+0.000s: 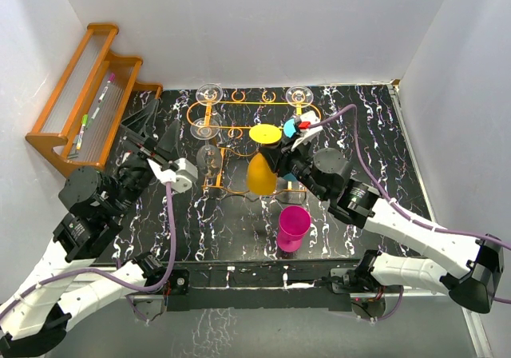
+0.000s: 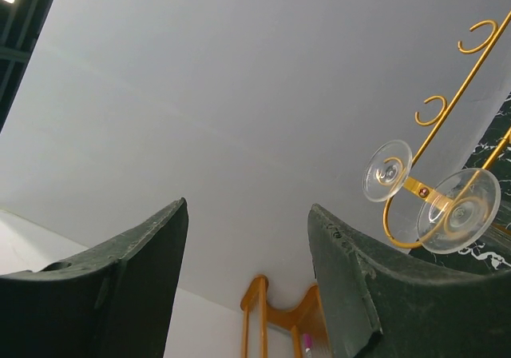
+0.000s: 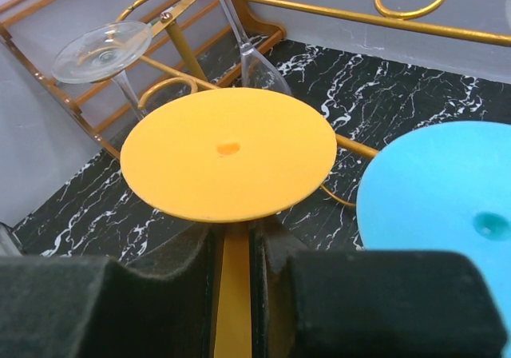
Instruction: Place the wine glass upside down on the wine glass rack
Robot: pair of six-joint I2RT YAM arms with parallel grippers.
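A yellow wine glass [image 1: 261, 174] hangs upside down, its round foot [image 3: 227, 154] on top and its bowl below. My right gripper [image 3: 234, 254] is shut on its stem, just under the foot; from above that gripper [image 1: 281, 157] sits over the middle of the orange wire wine glass rack [image 1: 239, 102]. The yellow foot is above the rack's rails [image 3: 319, 8]. Clear glasses [image 1: 209, 92] hang upside down in the rack. My left gripper [image 1: 157, 132] stands open and empty left of the rack, pointing up at the wall; its fingers [image 2: 120, 294] hold nothing.
A blue glass foot [image 3: 447, 206] sits right beside the yellow one. A pink cup [image 1: 293, 228] stands on the black marble mat in front. A brown wooden stepped shelf [image 1: 88, 94] with pens leans at the back left. White walls close three sides.
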